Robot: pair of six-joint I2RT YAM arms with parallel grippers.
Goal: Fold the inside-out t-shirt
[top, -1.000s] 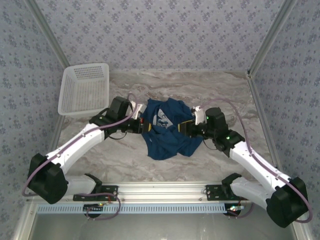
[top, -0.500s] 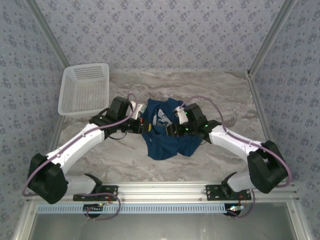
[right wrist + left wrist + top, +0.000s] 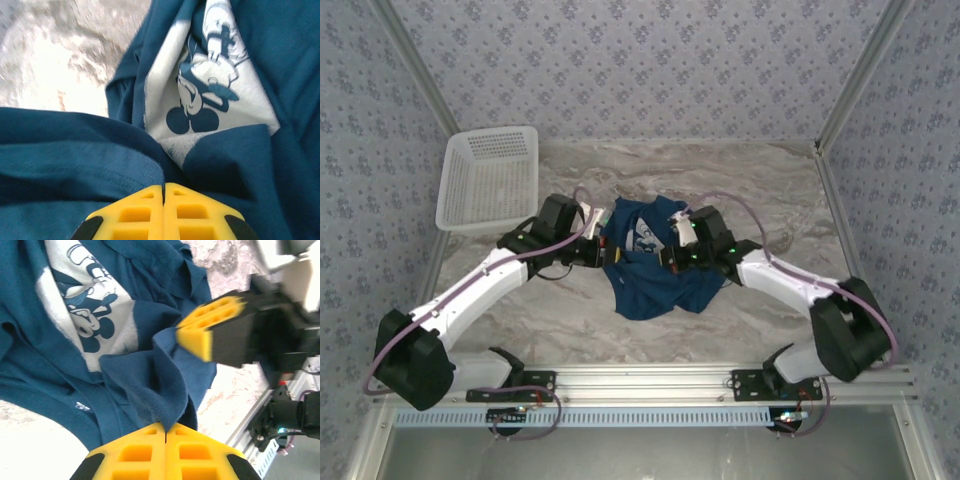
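- Top external: left gripper (image 3: 601, 249) sits at the left edge of the t-shirt (image 3: 655, 285), its tips buried in the cloth; from this height the jaw gap cannot be read.
- Left arm (image 3: 470, 290) runs from its base at lower left diagonally up and right, with the wrist bent in toward the shirt.
- Right arm (image 3: 790, 285) is folded sharply: elbow low at right, forearm reaching left and slightly up. The right gripper (image 3: 666, 259) is over the middle of the shirt.
- The navy shirt lies crumpled at the centre of the marbled table (image 3: 780, 190), between the two wrists, with the whitish print patch (image 3: 645, 238) facing up.
- The white basket (image 3: 488, 178) stands at far left, apart from the shirt.
- Left wrist: the left gripper's (image 3: 165, 426) yellow pads are pressed together, and a raised fold of the t-shirt (image 3: 150, 375) is nipped between their tips.
- The print patch (image 3: 85, 305), a cartoon figure, lies beyond, at upper left.
- The right gripper (image 3: 179, 331) comes in from the right, seen side-on, its yellow tip touching a peak of cloth.
- Right wrist: the right gripper's (image 3: 164, 187) pads meet with only a thin seam between them, and a t-shirt (image 3: 75, 150) fold runs into the tips, so it is closed on cloth.
- The print patch (image 3: 210, 85) lies just ahead, with bare table (image 3: 60, 50) at upper left.
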